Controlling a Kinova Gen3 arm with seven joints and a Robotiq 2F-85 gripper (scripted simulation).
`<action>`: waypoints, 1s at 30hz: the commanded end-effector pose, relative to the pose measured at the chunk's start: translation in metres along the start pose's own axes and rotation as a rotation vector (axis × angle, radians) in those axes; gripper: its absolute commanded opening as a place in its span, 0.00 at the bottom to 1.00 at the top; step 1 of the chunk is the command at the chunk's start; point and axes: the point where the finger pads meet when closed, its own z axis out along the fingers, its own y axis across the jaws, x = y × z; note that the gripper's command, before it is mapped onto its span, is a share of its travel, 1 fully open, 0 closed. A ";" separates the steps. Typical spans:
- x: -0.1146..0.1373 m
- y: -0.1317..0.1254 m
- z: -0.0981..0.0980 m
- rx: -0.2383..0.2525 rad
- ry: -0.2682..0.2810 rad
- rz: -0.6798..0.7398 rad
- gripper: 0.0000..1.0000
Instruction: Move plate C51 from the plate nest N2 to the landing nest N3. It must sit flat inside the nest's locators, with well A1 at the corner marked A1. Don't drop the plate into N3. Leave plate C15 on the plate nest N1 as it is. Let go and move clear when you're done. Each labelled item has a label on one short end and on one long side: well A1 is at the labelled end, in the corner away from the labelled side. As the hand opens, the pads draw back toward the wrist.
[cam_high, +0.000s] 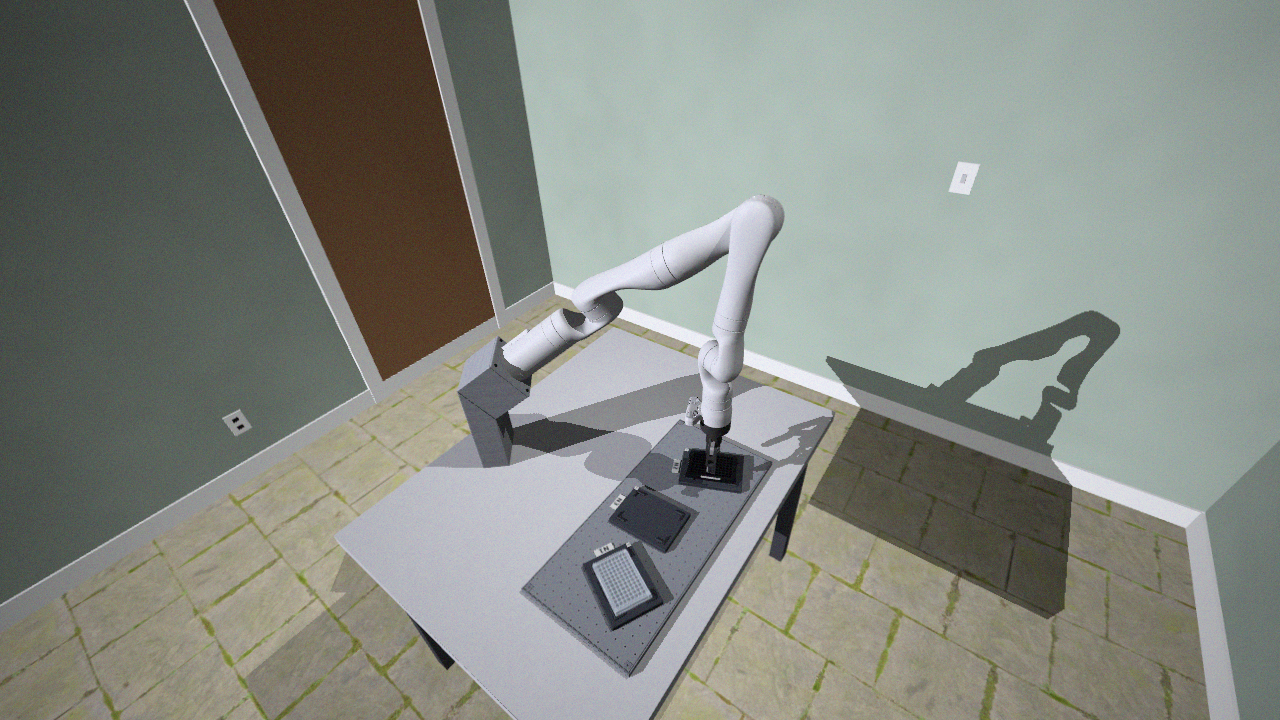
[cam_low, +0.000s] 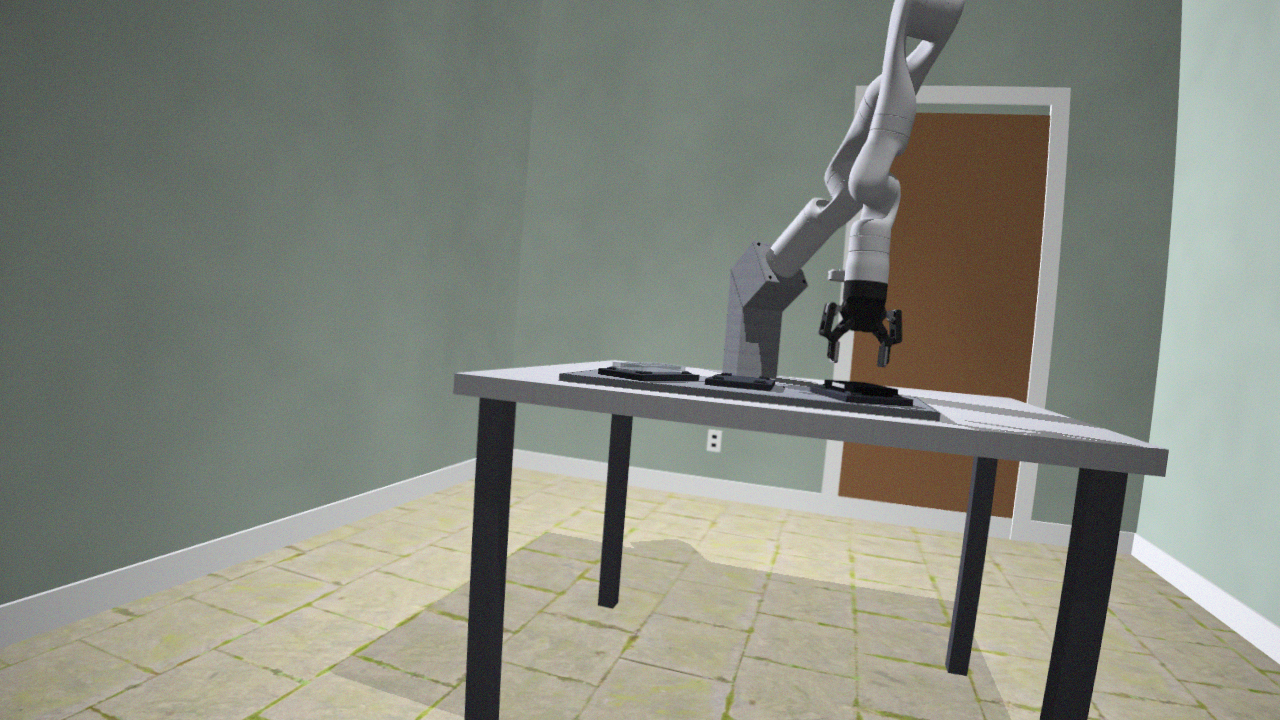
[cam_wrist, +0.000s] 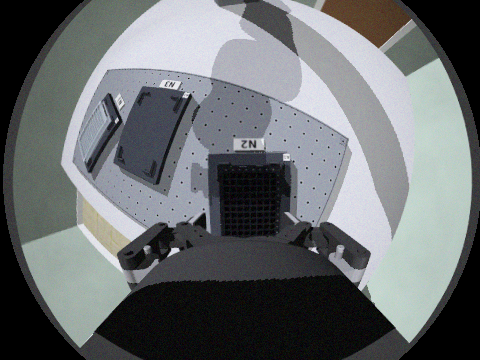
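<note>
The black plate C51 (cam_high: 716, 471) lies in nest N2 at the far end of the grey baseplate; it also shows in the wrist view (cam_wrist: 248, 199) under the N2 tag (cam_wrist: 248, 144). My gripper (cam_low: 860, 351) (cam_wrist: 243, 221) is open and empty. It points straight down and hangs a little above the plate, with a finger to each side of it. The empty dark landing nest N3 (cam_high: 652, 518) (cam_wrist: 150, 134) sits in the middle of the baseplate. The pale plate C15 (cam_high: 621, 579) lies in nest N1 at the near end.
The grey baseplate (cam_high: 644, 546) runs along the table's right edge. The arm's grey pedestal (cam_high: 490, 407) stands at the middle of the table's left edge.
</note>
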 end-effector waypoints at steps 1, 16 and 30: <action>0.001 0.010 0.005 -0.015 0.003 -0.012 1.00; 0.002 0.012 0.009 -0.015 0.003 -0.012 1.00; 0.001 0.010 0.010 -0.015 0.003 -0.012 1.00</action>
